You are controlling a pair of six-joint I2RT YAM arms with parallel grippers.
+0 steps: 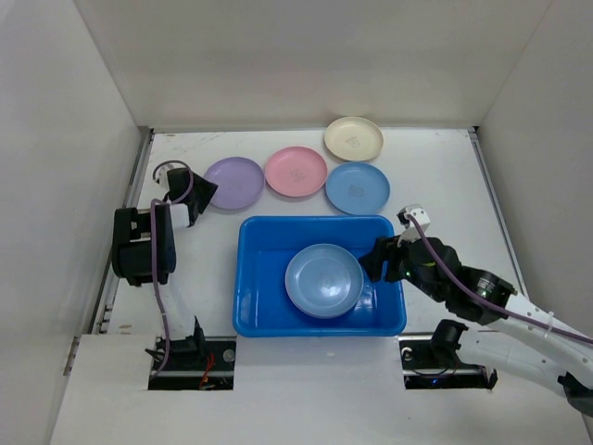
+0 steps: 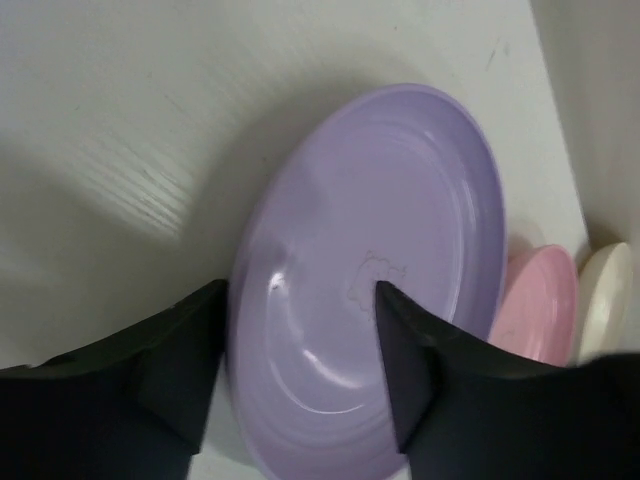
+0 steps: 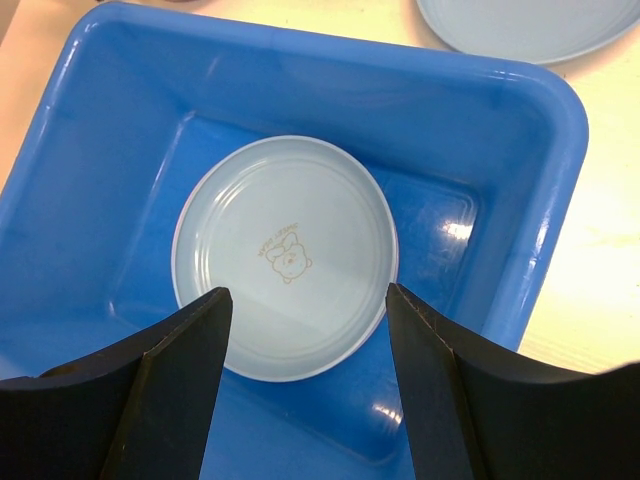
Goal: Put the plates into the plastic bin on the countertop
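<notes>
My left fingers are spread, one on each side of the near rim of the lilac plate. One dark finger is outside the edge and the other is over the plate's inner face. From the wrist view I can't tell whether either one touches the rim.

In the top view that plate lies on the table at the left end of a row in the upper middle of the frame. The pink plate is just beside it. The blue plate comes next in the row, and the cream plate sits above it, close to the back wall.

My right fingers are spread too, with nothing between them. They hang over the right half of the bin. Below them a second light blue plate lies flat on the bin floor, showing a small printed mark at its centre.

The bin is at the centre of the top view, below the row of plates.
</notes>
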